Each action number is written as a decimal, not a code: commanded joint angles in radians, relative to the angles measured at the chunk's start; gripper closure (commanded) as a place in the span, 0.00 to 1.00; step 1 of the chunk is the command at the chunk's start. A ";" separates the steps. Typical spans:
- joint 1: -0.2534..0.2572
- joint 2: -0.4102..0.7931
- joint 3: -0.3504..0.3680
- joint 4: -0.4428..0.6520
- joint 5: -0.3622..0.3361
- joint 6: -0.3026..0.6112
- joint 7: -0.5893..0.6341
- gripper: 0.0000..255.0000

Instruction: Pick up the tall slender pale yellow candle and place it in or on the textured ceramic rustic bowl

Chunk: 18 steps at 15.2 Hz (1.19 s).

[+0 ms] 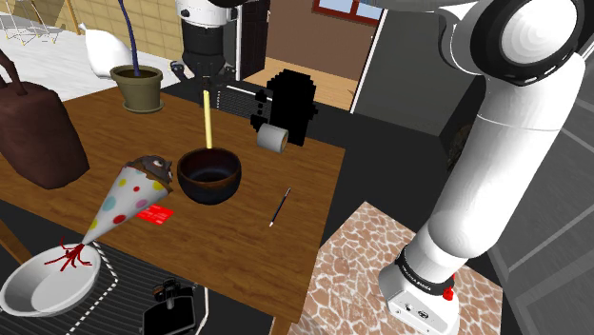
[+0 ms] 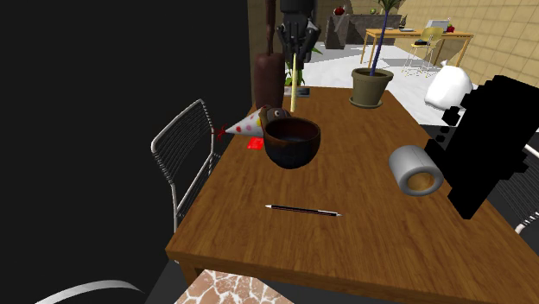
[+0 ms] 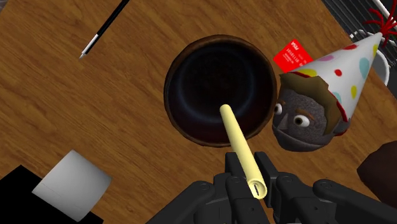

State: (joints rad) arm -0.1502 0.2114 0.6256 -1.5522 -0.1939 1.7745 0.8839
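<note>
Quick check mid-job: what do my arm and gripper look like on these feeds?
The arm is glossy white with rounded links and dark joint bands, with a small red mark near its base. The gripper is all black, with two fingers.

You cannot read the print on the red card [image 3: 294, 52], and the party hat [image 3: 347, 60] covers one of its corners. The brown bag [image 1: 33, 133] runs off the shoulder view's left edge, and the black block [image 2: 492, 138] off the second exterior view's right edge. You cannot tell whether the lower end of the candle [image 1: 208, 119] touches the bowl [image 1: 211, 192].
</note>
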 commanded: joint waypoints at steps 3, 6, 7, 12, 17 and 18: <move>-0.006 -0.005 -0.002 -0.061 0.001 0.057 0.003 1.00; -0.008 -0.003 -0.004 -0.099 -0.002 0.097 0.008 1.00; -0.009 -0.002 -0.004 -0.112 -0.003 0.110 0.009 1.00; -0.009 0.000 -0.005 -0.129 -0.005 0.129 0.012 1.00; -0.009 0.000 -0.005 -0.129 -0.005 0.129 0.012 0.00; -0.009 0.000 -0.005 -0.129 -0.005 0.129 0.012 0.00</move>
State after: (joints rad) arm -0.1594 0.2115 0.6205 -1.6812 -0.1993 1.9033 0.8956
